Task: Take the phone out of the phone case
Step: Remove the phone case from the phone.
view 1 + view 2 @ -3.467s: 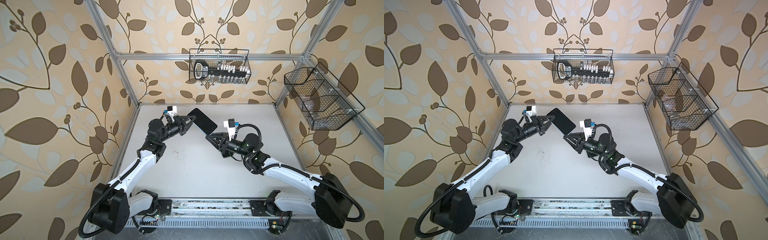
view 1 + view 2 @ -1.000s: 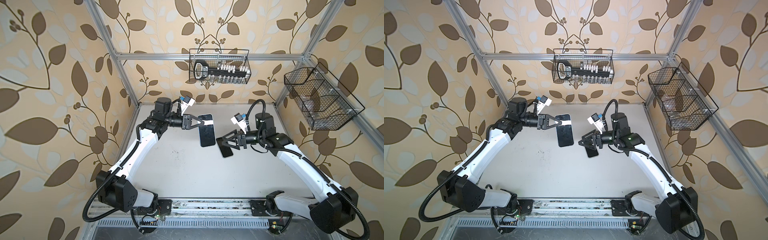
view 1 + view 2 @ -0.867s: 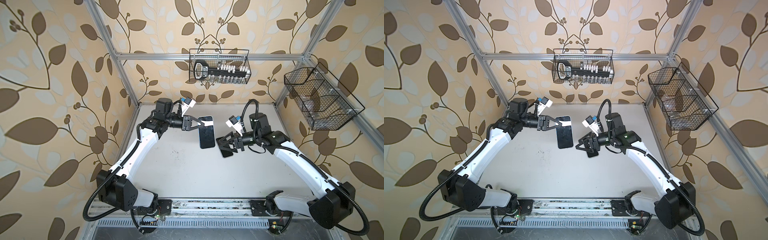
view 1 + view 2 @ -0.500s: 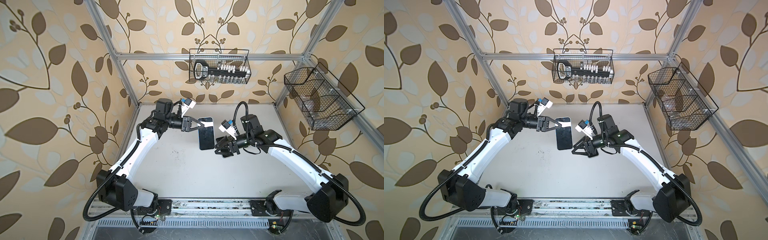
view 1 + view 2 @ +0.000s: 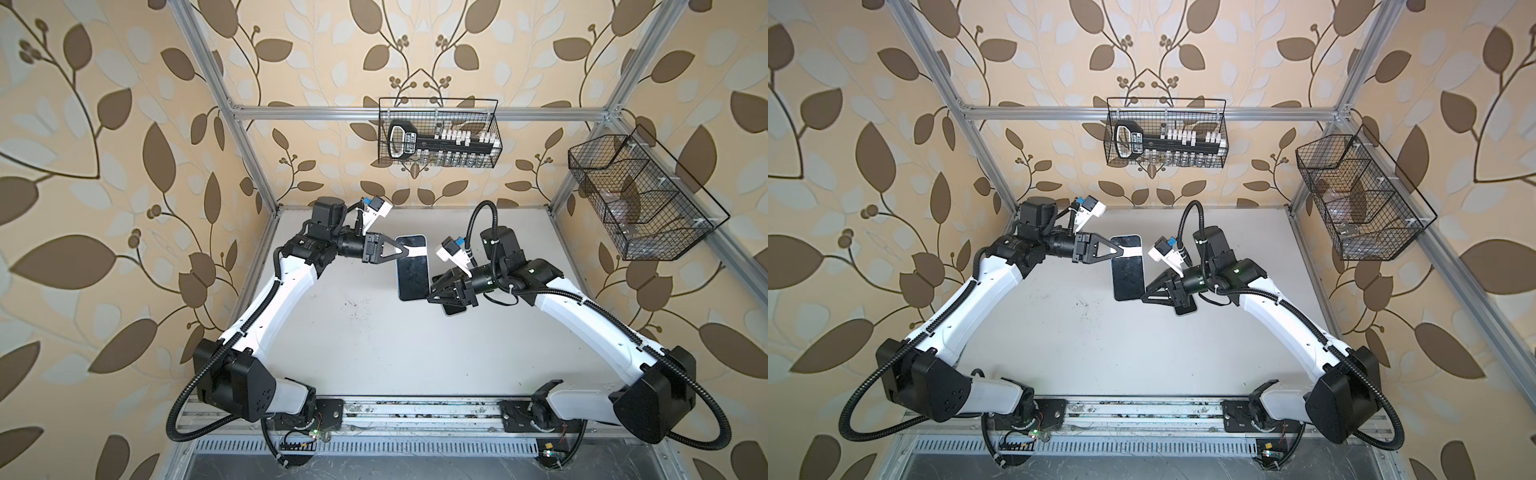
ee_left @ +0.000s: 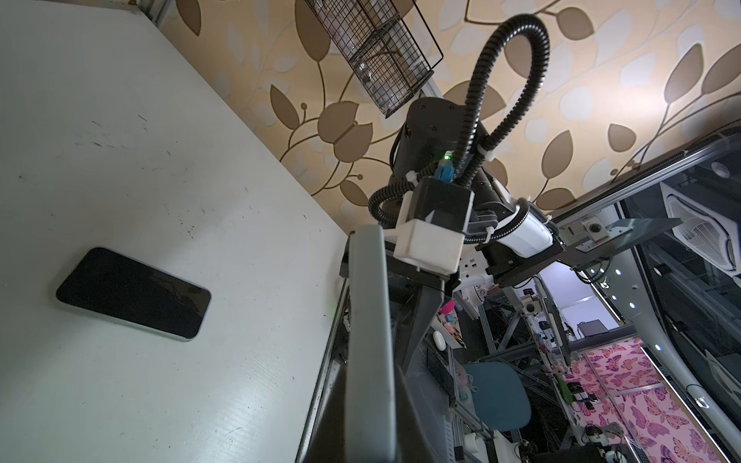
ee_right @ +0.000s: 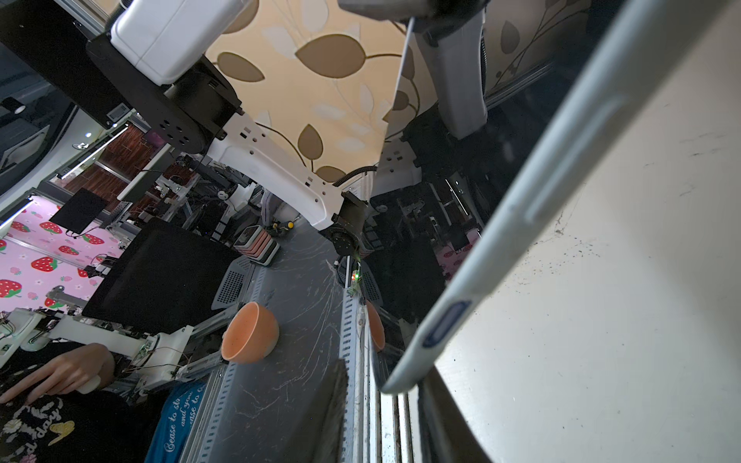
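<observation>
In both top views the left gripper (image 5: 409,251) (image 5: 1128,251) is pinched on the far end of the phone (image 5: 411,274) (image 5: 1127,278), held up off the table (image 5: 374,353). The right gripper (image 5: 431,293) sits at the phone's near corner, above what looks like a second phone (image 5: 455,311) lying flat

The left wrist view shows that second phone (image 6: 132,294) screen up

In the right wrist view a corner of the phone case (image 7: 541,192) sits between narrowed jaws; whether they bite I cannot tell

The glass is likely slick and breakable and the case rim bendy, so peel at a corner lip
</observation>
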### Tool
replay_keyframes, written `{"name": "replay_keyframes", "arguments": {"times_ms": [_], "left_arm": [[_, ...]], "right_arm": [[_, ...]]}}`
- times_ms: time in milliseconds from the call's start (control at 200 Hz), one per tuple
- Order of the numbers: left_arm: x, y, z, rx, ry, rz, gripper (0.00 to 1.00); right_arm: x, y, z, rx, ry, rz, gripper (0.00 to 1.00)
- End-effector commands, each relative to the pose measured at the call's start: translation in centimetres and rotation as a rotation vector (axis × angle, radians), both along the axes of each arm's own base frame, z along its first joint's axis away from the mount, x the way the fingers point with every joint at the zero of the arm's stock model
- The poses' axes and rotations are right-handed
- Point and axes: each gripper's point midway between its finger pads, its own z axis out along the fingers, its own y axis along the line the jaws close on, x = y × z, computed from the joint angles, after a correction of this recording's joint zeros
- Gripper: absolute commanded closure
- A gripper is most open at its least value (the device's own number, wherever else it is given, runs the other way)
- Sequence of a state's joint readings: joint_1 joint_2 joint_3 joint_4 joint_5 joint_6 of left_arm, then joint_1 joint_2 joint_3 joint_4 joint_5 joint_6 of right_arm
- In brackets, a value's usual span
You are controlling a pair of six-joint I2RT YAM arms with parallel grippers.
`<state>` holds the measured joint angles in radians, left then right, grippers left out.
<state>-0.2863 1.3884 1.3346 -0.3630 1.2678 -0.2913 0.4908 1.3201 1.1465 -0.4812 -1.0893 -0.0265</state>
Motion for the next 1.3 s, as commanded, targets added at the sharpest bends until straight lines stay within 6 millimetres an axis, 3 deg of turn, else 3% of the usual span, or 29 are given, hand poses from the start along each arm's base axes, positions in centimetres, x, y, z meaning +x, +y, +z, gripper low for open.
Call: {"name": "replay_keyframes", "arguments": {"times_ms": [0, 560, 930, 1295], "left_arm": [[-0.7, 0.1, 2.0, -0.051, -0.070, -0.052, 1.00], [-0.2, 0.0, 2.2, -0.061, -0.052, -0.051, 1.00], [1.5, -0.5, 1.7, -0.094, 0.002, -0.014, 1.00], [1.6, -1.3, 1.5, -0.105, 0.026, -0.024, 1.00]], "right_arm": [[-0.3, 0.2, 1.0, 0.040, -0.032, 0.043, 0.72], [-2.4, -0.4, 2.4, 0.111, -0.053, 0.137, 0.88], [-3.4, -0.4, 3.9, 0.179, -0.080, 0.197, 0.89], [-5.0, 0.3, 5.6, 0.251, -0.132, 0.292, 0.91]]}}
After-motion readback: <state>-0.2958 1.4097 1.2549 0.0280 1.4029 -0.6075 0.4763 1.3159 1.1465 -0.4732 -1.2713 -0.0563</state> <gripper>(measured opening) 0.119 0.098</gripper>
